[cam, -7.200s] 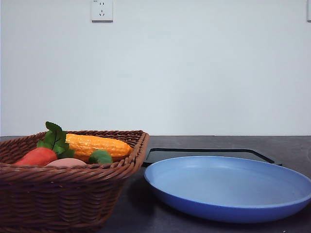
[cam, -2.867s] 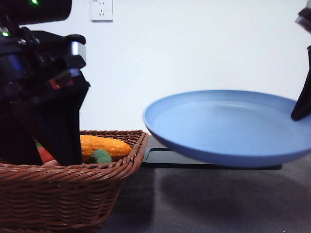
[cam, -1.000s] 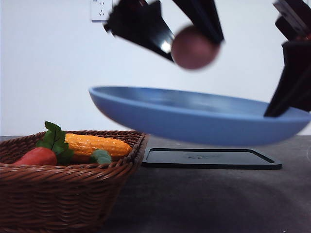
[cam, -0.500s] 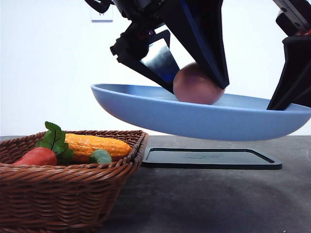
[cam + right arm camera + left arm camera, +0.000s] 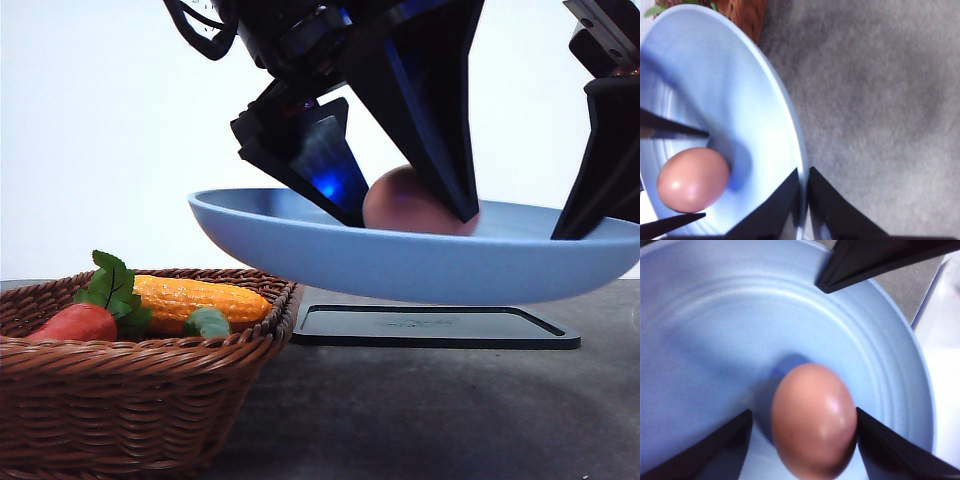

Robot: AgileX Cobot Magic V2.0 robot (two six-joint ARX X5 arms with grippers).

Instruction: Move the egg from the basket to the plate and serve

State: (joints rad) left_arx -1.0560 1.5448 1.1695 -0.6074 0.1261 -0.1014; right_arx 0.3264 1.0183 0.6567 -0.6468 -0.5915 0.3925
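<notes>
The light-blue plate [image 5: 400, 265] hangs in the air above the table, and my right gripper [image 5: 575, 225] is shut on its right rim. In the right wrist view the two fingers of the right gripper [image 5: 804, 200] pinch the plate [image 5: 755, 125] edge. The pinkish-brown egg [image 5: 410, 205] rests on the plate floor. My left gripper [image 5: 412, 220] reaches down over it, a finger on each side. The left wrist view shows the egg [image 5: 812, 420] on the plate [image 5: 715, 315], with a strip of plate between one finger and the egg. The wicker basket [image 5: 130, 400] stands at the lower left.
In the basket lie a yellow corn cob [image 5: 200, 298] and a red vegetable [image 5: 75, 322] with green leaves. A flat black tray [image 5: 430, 327] lies on the dark table [image 5: 420, 420] under the raised plate. The basket corner [image 5: 745, 12] shows beside the plate.
My left gripper has come down with the egg, which was held above the plate a second ago and now sits on the plate floor. Before that, my right gripper lifted the plate off the table.
</notes>
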